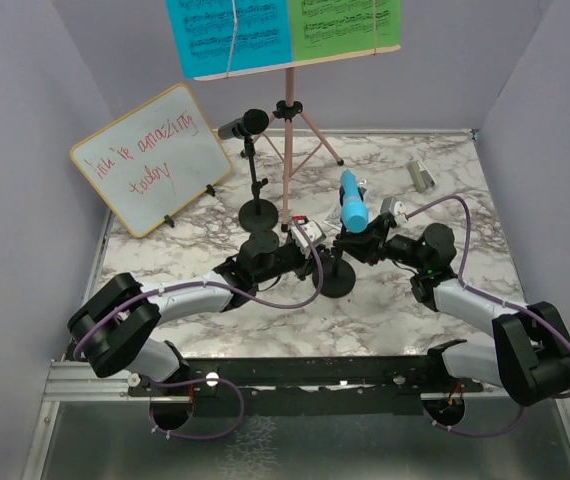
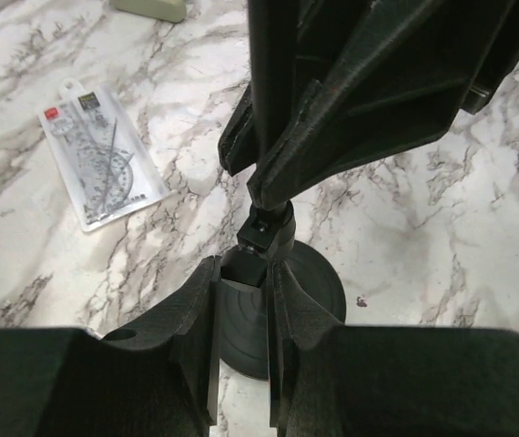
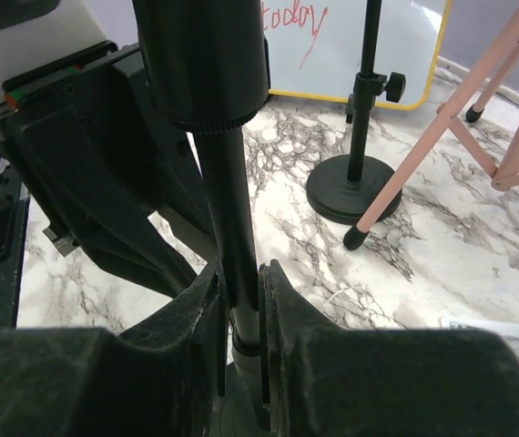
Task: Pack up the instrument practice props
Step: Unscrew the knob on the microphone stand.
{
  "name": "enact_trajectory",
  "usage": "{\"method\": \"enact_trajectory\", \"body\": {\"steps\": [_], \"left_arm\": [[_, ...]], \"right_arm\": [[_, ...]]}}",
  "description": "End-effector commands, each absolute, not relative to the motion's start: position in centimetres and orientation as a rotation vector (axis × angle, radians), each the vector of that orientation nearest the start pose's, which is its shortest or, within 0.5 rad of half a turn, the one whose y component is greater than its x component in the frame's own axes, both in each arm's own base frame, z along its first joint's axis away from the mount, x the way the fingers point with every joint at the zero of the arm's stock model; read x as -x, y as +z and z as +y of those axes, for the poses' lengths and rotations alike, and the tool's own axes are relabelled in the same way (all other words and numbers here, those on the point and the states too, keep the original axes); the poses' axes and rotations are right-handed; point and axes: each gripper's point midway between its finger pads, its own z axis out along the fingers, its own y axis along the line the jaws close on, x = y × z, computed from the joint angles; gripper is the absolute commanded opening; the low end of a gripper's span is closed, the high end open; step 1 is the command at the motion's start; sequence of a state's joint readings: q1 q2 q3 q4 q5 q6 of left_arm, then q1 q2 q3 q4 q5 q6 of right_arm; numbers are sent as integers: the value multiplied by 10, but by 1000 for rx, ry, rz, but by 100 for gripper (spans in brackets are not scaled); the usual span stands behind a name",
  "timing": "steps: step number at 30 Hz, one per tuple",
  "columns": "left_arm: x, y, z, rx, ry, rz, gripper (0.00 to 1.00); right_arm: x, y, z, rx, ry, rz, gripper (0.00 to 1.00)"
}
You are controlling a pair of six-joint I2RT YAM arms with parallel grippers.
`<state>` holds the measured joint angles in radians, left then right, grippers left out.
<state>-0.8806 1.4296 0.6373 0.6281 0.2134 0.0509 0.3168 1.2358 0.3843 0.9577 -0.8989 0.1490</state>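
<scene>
- Your right gripper (image 3: 241,282) is clamped on the upright pole (image 3: 230,200) of the near mic holder (image 1: 337,282), its jaws pinched in just below the thick collar.
- Your left gripper (image 2: 246,273) sits lower on the same stem, with its fingers drawn in around its clamp knob well above the round base (image 2: 319,282) and seemingly in contact.
- The holder stands at the centre of the top view, between both arms, with the blue microphone (image 1: 353,205) on top.
- The pole's long axis is vertical, so anything that separates should travel straight up — I judge that the left hand works the clamp knob while the higher right hand holds the pole still.
- A sideways tug risks tipping the base.
</scene>
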Motion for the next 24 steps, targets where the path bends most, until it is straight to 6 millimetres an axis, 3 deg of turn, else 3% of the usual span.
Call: {"method": "enact_trajectory", "body": {"steps": [1,4,5,8,14,18,24], "left_arm": [[-226,162,-374,-914,-1045,1643,0],[-227,165,-369,-933,-1006,1610,0],[-228,166,-366,-942,-980,1593,6],[-227,167,-356,-996,-907,1530,48],[-230,167,-339,-1081,-751,1427,79],[-237,160,-329,-1145,-624,1378,84],[-248,152,-328,-1320,-430,1213,76]], "right_arm": [[-241,178,243,931,1127,1403,1],[-240,179,243,937,1130,1397,0],[-239,179,244,939,1130,1395,0],[-239,180,244,943,1128,1392,0],[-238,179,245,948,1132,1393,0],[-237,180,245,954,1137,1388,0],[-235,182,246,962,1146,1380,1]]}}
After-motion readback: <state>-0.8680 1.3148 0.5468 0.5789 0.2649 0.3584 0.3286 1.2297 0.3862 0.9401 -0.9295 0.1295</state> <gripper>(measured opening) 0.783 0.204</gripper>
